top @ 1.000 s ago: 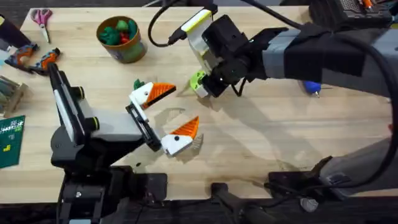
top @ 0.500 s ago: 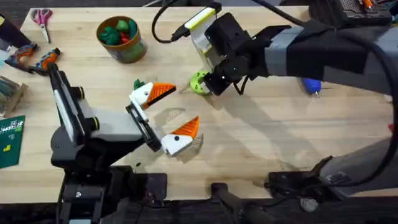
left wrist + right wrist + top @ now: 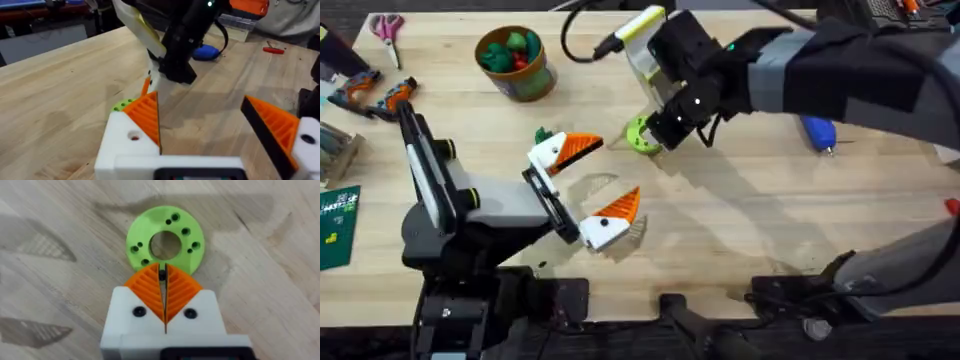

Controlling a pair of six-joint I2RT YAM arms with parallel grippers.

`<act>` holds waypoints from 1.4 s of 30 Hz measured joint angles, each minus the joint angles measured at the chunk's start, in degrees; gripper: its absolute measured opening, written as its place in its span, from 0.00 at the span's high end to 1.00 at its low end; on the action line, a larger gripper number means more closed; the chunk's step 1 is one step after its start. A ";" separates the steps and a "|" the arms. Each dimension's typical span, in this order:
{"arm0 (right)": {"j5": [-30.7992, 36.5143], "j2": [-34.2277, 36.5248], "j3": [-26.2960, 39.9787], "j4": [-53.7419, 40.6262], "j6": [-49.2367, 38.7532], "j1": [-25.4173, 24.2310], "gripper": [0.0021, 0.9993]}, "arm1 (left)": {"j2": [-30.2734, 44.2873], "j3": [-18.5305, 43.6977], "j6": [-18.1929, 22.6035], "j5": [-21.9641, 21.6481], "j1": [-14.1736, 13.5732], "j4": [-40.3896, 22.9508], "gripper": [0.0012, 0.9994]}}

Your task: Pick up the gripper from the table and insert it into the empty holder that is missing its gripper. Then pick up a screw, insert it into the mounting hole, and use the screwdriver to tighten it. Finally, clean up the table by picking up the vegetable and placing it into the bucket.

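Observation:
My right gripper point(image 3: 655, 128) reaches across to the table's middle, its orange pads point(image 3: 145, 287) shut on a thin dark piece that looks like a screw point(image 3: 161, 273), right at the rim of a green round disc point(image 3: 165, 225) with holes. My left gripper point(image 3: 592, 182) stands open beside it, and both white fingers carry orange wedge pads point(image 3: 145, 112). A loose gripper piece is out of view. The small green vegetable point(image 3: 542, 136) lies by the left gripper's far finger. The blue screwdriver point(image 3: 817, 131) rests at the right. The bucket point(image 3: 513, 62) stands at the far left.
Pink scissors point(image 3: 387, 27) and orange-black tools point(image 3: 375, 95) lie at the far left edge. A green circuit board point(image 3: 335, 225) sits at the left. Bare wood point(image 3: 750, 220) spreads in front of the right arm.
The right gripper has edged away from the arm bases and slightly right, staying shut by the green disc. The left arm has not moved.

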 joint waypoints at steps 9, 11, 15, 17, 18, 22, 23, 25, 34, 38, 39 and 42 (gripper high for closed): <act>-0.16 -0.48 9.57 -7.90 0.00 0.00 1.00 | 0.02 0.00 0.07 0.01 0.00 0.00 0.01; -0.15 -0.95 12.00 -10.66 0.00 0.00 1.00 | 0.00 0.00 0.07 -0.01 0.00 0.00 0.01; -0.20 -2.24 17.06 -15.81 0.22 0.07 1.00 | 0.02 0.00 0.07 0.01 0.00 0.00 0.01; -1.03 -2.97 19.80 -18.23 0.30 0.21 1.00 | 0.02 0.00 0.07 0.01 0.00 0.00 0.01; -1.85 -3.39 21.23 -19.28 0.40 0.29 1.00 | 0.02 0.00 0.07 0.01 0.00 0.00 0.01; -5.41 -4.61 26.68 -22.24 1.12 1.42 1.00 | 0.02 0.00 0.07 0.01 0.00 0.00 0.01; -6.04 -4.82 27.76 -22.74 1.28 1.95 1.00 | 0.02 0.00 0.07 0.01 0.00 0.00 0.01; -6.92 -5.05 29.61 -23.53 1.55 3.51 1.00 | 0.02 0.00 0.07 0.01 0.00 0.00 0.01; -8.27 -4.69 37.52 -28.27 3.48 16.65 1.00 | 0.02 0.00 0.07 0.01 0.00 0.00 0.01; -6.04 -2.42 42.29 -30.97 3.69 18.88 1.00 | 0.02 0.00 0.09 0.01 0.00 0.00 0.01; -5.68 -1.80 43.03 -31.21 3.72 19.36 1.00 | 0.02 0.00 0.09 0.01 0.00 0.00 0.01; -4.68 -0.38 43.83 -31.23 3.72 20.89 1.00 | 0.02 0.00 0.10 0.01 0.00 0.00 0.01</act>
